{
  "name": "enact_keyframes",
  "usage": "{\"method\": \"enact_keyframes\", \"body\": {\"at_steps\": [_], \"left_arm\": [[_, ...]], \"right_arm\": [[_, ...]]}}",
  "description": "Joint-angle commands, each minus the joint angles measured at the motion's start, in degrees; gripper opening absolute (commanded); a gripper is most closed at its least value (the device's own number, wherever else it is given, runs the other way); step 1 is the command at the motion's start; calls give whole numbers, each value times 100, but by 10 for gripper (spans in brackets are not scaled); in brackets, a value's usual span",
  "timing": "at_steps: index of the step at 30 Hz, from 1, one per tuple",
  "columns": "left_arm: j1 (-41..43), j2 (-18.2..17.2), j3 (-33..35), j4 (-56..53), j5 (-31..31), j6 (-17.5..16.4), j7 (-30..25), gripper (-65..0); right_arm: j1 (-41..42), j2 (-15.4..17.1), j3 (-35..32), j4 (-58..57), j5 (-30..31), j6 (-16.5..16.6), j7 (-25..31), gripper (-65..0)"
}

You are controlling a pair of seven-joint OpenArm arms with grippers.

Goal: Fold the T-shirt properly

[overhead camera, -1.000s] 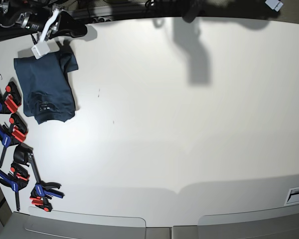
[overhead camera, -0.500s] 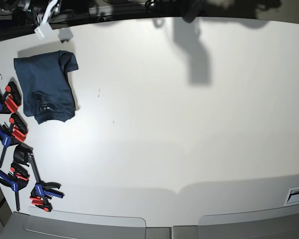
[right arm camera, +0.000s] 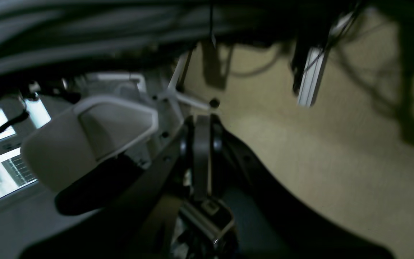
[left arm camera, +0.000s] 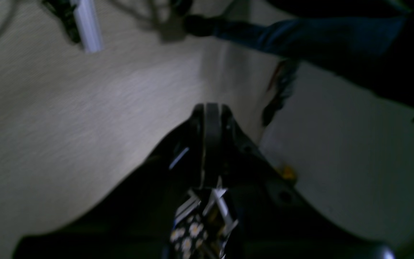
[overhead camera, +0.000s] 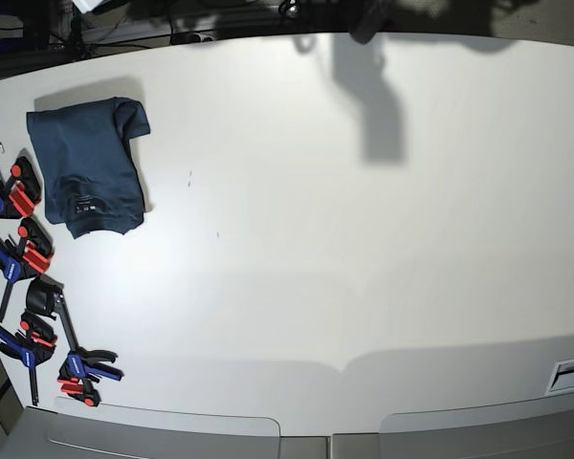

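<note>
The T-shirt point(overhead camera: 84, 172) lies folded into a compact dark teal-blue rectangle at the far left of the white table point(overhead camera: 364, 239), with its small collar label facing up. Neither gripper touches it. In the left wrist view my left gripper point(left arm camera: 211, 109) is shut, its dark fingers pressed together with nothing between them, and it hangs over beige floor. In the right wrist view my right gripper point(right arm camera: 201, 122) is likewise shut and empty, pointing away from the table towards floor and furniture. Both grippers are outside the base view, except for the right one's pale tip at the top left edge.
Several red-and-blue clamps point(overhead camera: 24, 249) line the table's left edge beside the shirt. An arm's shadow point(overhead camera: 373, 105) falls on the table's far middle. A blurred dark blue shape point(left arm camera: 318, 36) crosses the top right of the left wrist view.
The right arm, which hung over the shirt's far edge a second ago, has drawn back beyond the table's far left corner and almost out of the base view. The shirt has not moved.
</note>
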Motion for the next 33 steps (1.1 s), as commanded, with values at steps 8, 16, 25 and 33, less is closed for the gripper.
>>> {"method": "enact_keyframes", "body": {"at_steps": [8,16,25,33], "left_arm": [[122,-33,-33,42,-115,-32,52,-650],[122,-33,-9,-2,256,-32,-144,-650],[-927,-63,1965,-1974,4057,-32,-3294,-650],[-3386,199,4002,-5560,6481,-32,-5858,-650]], "right_arm": [[-249,11,35,68,99,32,9,-650],[-236,0,-682,-59,-26,32,125,-650],[1495,28,-4218,-2820,-5442,32,3805,-650],[4109,-317,-6489,-6684,-7462,-741,6002,-650]]}}
